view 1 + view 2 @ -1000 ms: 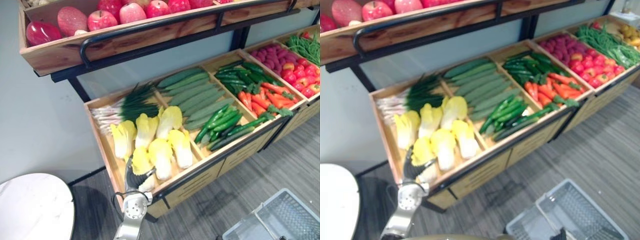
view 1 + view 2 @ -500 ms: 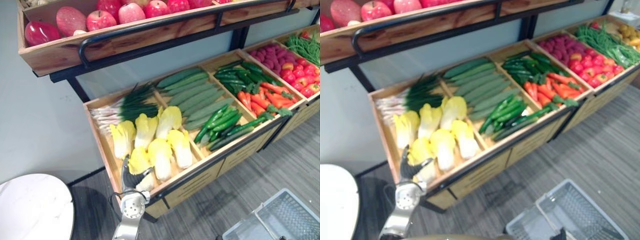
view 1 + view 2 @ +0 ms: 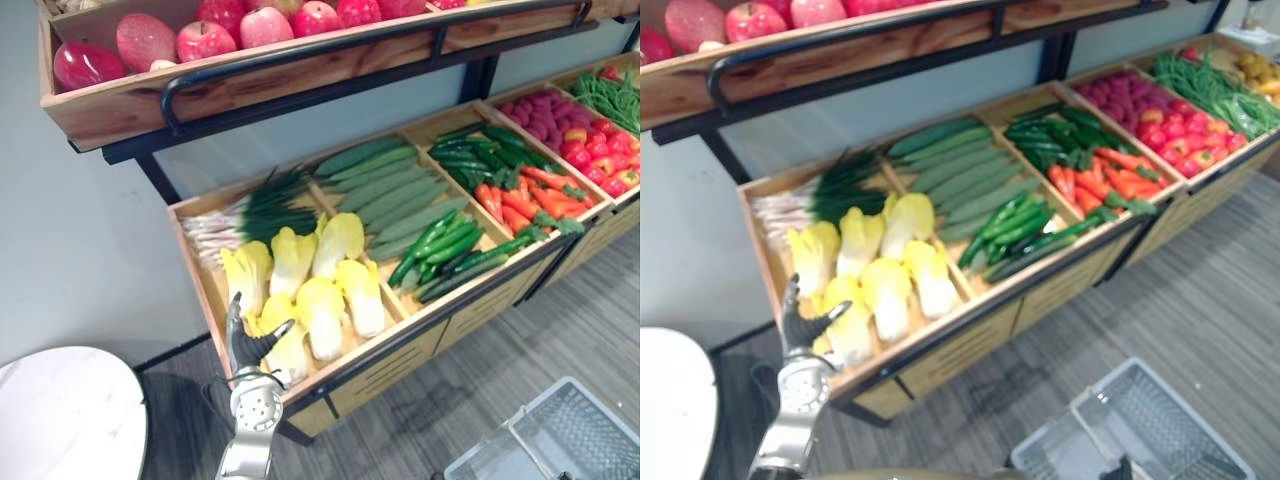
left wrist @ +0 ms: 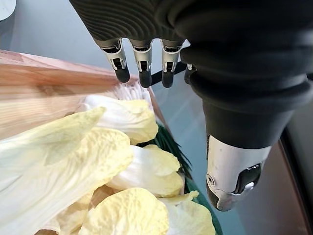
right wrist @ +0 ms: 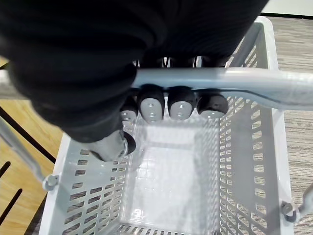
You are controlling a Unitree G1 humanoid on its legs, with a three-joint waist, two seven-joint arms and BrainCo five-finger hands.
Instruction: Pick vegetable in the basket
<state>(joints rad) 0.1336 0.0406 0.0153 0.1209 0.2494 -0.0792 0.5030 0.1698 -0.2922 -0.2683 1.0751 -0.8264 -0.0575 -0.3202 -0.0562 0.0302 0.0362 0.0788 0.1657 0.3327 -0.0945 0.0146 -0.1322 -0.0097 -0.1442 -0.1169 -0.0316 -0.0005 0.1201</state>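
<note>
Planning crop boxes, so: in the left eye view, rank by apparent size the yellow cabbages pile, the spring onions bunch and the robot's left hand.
1. yellow cabbages, clearly largest.
2. spring onions.
3. left hand, smallest in the picture; it is nearer the camera, so this says little about true size.

Pale yellow cabbages (image 3: 322, 312), green cucumbers (image 3: 392, 190), red apples (image 3: 203, 41), grey slotted basket (image 5: 244, 147).

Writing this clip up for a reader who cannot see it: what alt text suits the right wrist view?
The right hand is curled round the grey handle of a grey plastic basket with slotted walls and nothing in it. Striped grey floor shows past the basket's rim.
</note>
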